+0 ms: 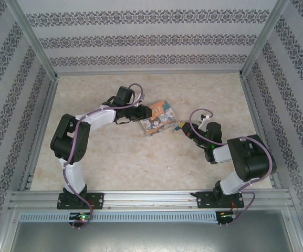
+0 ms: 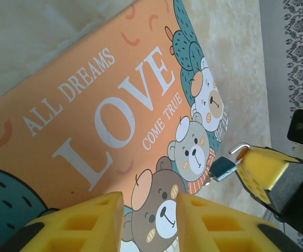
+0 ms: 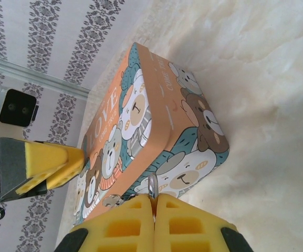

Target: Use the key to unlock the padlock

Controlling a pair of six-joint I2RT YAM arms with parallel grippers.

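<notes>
Padlock (image 2: 223, 169) beside closed orange tin (image 2: 104, 121), contents hidden

Tabletop (image 1: 140, 163): beige, marbled stone look (pale veins).
On it: orange "LOVE" tin (image 1: 158, 118), lying flat near the middle.

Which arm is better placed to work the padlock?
Right. The right gripper holds the padlock by its shackle; the left gripper is at the tin.

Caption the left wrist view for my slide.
Open left gripper above orange bear-printed LOVE tin; right gripper holding tiny teal padlock at its edge.
</notes>
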